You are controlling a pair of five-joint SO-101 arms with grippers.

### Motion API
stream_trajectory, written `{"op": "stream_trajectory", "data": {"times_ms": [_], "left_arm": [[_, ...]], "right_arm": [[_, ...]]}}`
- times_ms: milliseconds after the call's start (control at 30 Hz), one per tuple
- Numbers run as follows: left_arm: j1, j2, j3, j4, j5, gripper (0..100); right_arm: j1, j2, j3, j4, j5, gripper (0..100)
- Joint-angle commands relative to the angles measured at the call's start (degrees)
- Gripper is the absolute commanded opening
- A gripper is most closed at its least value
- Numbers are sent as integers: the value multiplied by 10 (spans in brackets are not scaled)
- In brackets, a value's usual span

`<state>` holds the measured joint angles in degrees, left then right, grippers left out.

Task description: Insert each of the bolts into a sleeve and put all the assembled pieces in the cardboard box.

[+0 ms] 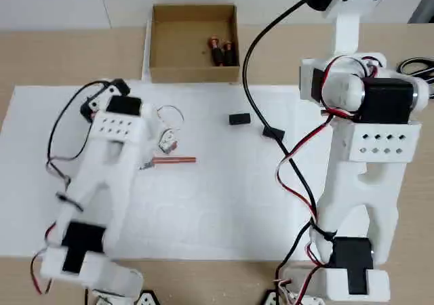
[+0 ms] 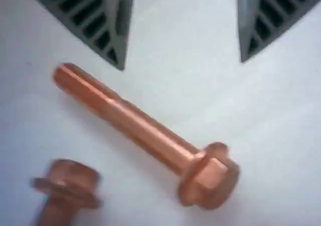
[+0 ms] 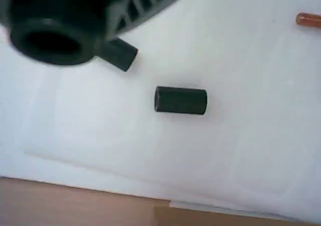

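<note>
The left arm (image 1: 108,163) is stretched low over the white sheet (image 1: 217,210) on the desk (image 1: 41,54), jaws held apart. A copper bolt (image 2: 145,135) is seen lying flat just beyond the jaw tips, untouched.

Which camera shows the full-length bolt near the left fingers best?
Left wrist view: the bolt lies whole and close, hex head to shank tip, near the open fingers. High view shows it as a thin copper bar; right wrist view catches a copper end, perhaps its.
</note>
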<state>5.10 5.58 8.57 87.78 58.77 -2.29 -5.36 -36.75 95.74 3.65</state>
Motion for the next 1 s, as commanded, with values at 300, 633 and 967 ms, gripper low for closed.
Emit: {"op": "stream_trajectory", "data": {"times_ms": [300,633,967], "left_arm": [[4,70,-59,-19,76,141],[4,94,-56,-71,112,141],[4,161,-58,-82,131,141]], "right_arm": [[1,-29,-3,7,7,4],[1,-29,-3,7,7,4],[2,-29,-3,7,8,4]]}}
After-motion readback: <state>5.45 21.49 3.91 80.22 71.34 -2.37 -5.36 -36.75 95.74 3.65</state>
